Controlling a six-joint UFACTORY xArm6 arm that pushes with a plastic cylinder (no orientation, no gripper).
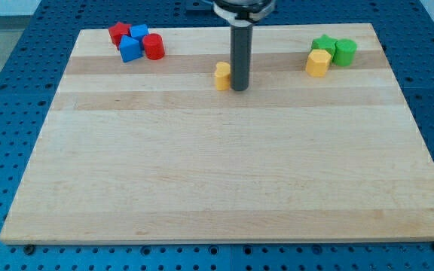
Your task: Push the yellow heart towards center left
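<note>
The yellow heart lies on the wooden board at the top centre. My rod comes down from the view's top, and my tip rests on the board just to the right of the heart, touching or nearly touching it. The rod hides part of the heart's right side.
At the top left is a cluster of a red block, two blue blocks and a red cylinder. At the top right are a green star-like block, a green cylinder and a yellow hexagon block.
</note>
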